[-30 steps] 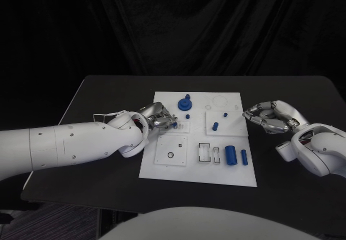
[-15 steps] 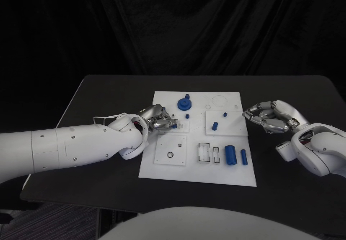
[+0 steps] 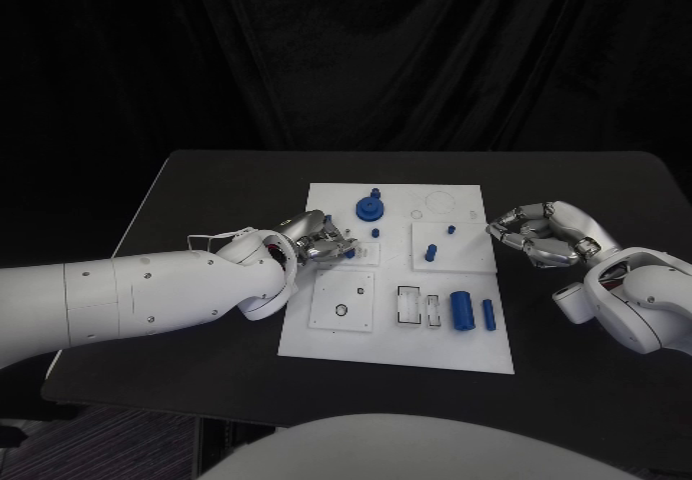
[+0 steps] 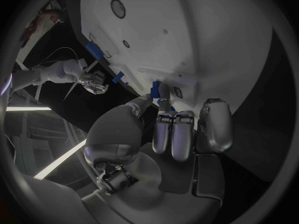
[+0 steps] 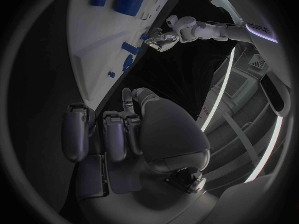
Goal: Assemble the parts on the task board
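White task board (image 3: 397, 350) is lying mid-frame; two blue cylinders (image 3: 463, 310) are lying loose at its lower right, so assembly looks partly done. The left hand (image 3: 320, 238) is pinching a small blue part (image 4: 155, 89) at the board's left-centre. The right hand (image 3: 541, 234) is hovering curled and empty beside the board's right edge.

You've got the left hand (image 3: 320, 238) sitting over the task board's (image 3: 397, 350) left edge, fingers on a small blue part (image 3: 351, 252). Right hand (image 3: 541, 233) is curled up above the desk (image 3: 216, 190) beside it.
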Robot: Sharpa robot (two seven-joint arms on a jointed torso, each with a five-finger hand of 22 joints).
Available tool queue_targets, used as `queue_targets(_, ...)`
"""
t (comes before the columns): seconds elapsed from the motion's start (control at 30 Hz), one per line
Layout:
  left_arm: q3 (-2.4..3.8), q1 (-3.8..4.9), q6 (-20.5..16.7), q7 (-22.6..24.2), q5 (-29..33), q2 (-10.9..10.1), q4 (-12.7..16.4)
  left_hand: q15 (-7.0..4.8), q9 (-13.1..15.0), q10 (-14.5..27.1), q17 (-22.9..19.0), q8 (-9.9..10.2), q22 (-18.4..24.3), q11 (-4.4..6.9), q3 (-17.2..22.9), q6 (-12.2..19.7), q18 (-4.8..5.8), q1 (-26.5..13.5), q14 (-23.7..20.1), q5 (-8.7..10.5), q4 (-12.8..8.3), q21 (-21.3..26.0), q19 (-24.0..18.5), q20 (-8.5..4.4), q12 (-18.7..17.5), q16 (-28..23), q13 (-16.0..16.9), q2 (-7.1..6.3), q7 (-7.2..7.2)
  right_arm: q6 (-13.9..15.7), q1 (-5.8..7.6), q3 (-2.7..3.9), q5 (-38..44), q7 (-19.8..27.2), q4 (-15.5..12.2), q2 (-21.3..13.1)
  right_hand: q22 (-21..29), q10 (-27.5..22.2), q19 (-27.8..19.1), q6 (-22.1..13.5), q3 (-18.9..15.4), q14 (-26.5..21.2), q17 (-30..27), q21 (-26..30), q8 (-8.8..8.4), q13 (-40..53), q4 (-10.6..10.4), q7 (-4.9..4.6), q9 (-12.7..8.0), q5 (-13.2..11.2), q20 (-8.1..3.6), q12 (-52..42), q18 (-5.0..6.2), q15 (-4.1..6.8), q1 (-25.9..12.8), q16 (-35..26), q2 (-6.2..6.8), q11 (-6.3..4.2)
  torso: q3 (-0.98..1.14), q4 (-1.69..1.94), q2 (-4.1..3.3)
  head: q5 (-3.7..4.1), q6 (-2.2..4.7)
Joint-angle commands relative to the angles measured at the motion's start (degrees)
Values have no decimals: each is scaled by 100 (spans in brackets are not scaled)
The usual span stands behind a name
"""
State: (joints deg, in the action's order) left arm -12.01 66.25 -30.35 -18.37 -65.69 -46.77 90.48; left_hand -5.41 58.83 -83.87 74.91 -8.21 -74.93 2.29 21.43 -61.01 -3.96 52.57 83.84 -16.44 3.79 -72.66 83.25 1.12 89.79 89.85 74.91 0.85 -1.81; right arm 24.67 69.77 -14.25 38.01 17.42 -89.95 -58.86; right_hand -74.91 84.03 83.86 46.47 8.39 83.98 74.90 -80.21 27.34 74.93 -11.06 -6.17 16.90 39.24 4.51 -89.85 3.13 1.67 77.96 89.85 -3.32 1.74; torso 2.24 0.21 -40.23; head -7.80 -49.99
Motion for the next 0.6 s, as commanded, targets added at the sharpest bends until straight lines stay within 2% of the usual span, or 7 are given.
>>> queue_targets(0.03, -9, -32, 35, 118, -20, 8, -6, -12, -10, -613, 1509, -5, -455, 11, -34, -13, -43, 173, 616, -233, -17, 30, 22, -34, 21, 15, 1509, 32, 8, 55, -8, 3, 20, -29, -6, -3, -1153, 597, 54, -48, 18, 602, 1510, 17, 37, 1507, 0, 0, -6, 38, -14, -15, -44, 19, 23, 15, 42, 4, 0, 1, 0, 6, -1)
queue_targets(0.07, -9, -33, 34, 131, -20, 7, -8, -14, -11, -613, 1509, -7, -455, 13, -36, -14, -42, 200, 616, -286, -18, 34, 22, -34, 21, 15, 1509, 36, 9, 54, -8, 3, 20, -29, -5, -2, -1153, 597, 54, -48, 18, 602, 1510, 17, 37, 1507, 0, 0, -6, 38, -14, -15, -44, 19, 23, 15, 42, 4, 0, 0, 1, 5, -1)
queue_targets(0.17, -9, -37, 33, 172, -20, 5, -12, -32, 10, -613, 1509, -36, -481, 34, 123, -2, -36, 550, 616, -1022, -227, 20, 36, -52, 21, 15, 1509, 27, 27, 55, -8, 3, 20, -27, -2, -2, -1153, 597, 54, -48, 18, 602, 1510, 17, 37, 1507, 0, 0, -6, 38, -14, -15, -44, 19, 23, 15, 42, 4, 0, 0, 0, 4, -1)
queue_targets(0.2, -9, -38, 37, 198, -20, 4, -14, -40, 20, -613, 1509, -43, -486, 41, 207, 9, -36, 665, 616, -1131, -332, 16, 39, -57, 21, 15, 1509, 21, 33, 56, -8, 3, 20, -26, 0, -3, -1153, 597, 54, -48, 18, 602, 1510, 17, 37, 1507, 0, 0, -6, 38, -14, -15, -44, 19, 23, 15, 42, 4, 0, 0, 1, 4, -1)
queue_targets(0.27, -9, -40, 45, 219, -20, 2, -17, -38, 29, -613, 1509, -54, -491, 39, 248, 11, -34, 692, 616, -1191, -369, 14, 41, -57, 21, 15, 1509, 7, 27, 57, -8, 3, 20, -26, 3, -4, -1153, 597, 54, -48, 18, 602, 1510, 17, 37, 1507, 0, 0, -6, 38, -14, -15, -44, 19, 23, 15, 42, 4, 0, -1, 1, 6, -1)
queue_targets(0.4, -9, -43, 9, 269, -20, -5, -22, -36, 82, -613, 1509, -118, -508, 38, 389, -5, -30, 735, 616, -1460, -475, 7, 49, -58, 21, 15, 1509, -38, 25, 58, -8, 3, 20, -25, 9, 0, -1151, 597, 50, -43, 26, 602, 1510, 24, 45, 1507, 5, 0, -6, 45, -14, -15, -42, 19, 21, 15, 42, 4, 0, -1, 1, 1, -1)
queue_targets(0.6, -9, -45, -144, 351, -20, -8, -40, -37, 101, -613, 1509, -139, -503, 39, 424, -10, -33, 743, 616, -1498, -499, 22, 45, -59, 21, 15, 1509, -45, 27, 52, -8, 3, 20, -23, 19, 12, -1151, 597, 50, -43, 26, 602, 1510, 24, 45, 1507, 5, 0, -6, 45, -14, -15, -42, 19, 21, 15, 42, 4, 0, -2, 1, 4, -1)
